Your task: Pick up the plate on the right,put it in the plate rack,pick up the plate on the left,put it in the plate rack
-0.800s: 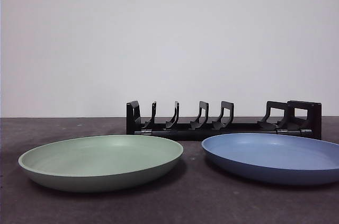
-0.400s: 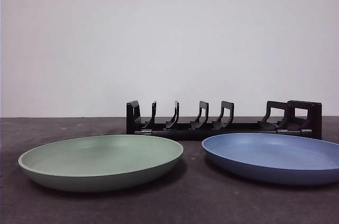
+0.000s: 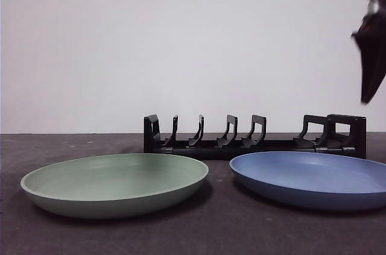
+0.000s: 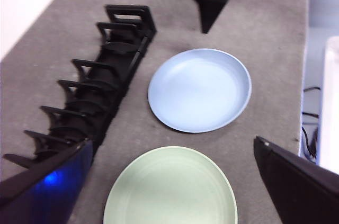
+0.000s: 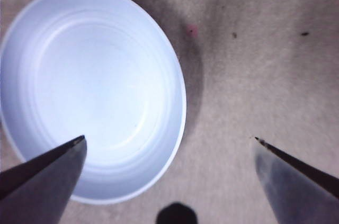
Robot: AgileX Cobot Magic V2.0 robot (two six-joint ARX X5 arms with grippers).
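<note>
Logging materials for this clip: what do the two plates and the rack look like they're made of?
Blue plate and green plate: probably matte plastic or melamine, going by the uniform pastel colour, soft sheen and thin rolled rim; glazed ceramic can't be ruled out. Rack: apparently moulded black plastic, with smooth, slightly glossy, one-piece curved prongs.

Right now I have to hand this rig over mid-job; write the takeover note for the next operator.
Right gripper: jaws open, empty, hanging above the table beside the blue plate, near its rim.
Left gripper: jaws open, empty, held high over the table and both plates.
Blue plate lies flat on the table on the right; green plate lies flat on the left. Plate rack stands behind them, no plate in it.
Done: nothing placed.
Left: rack the blue plate, then the green plate.
</note>
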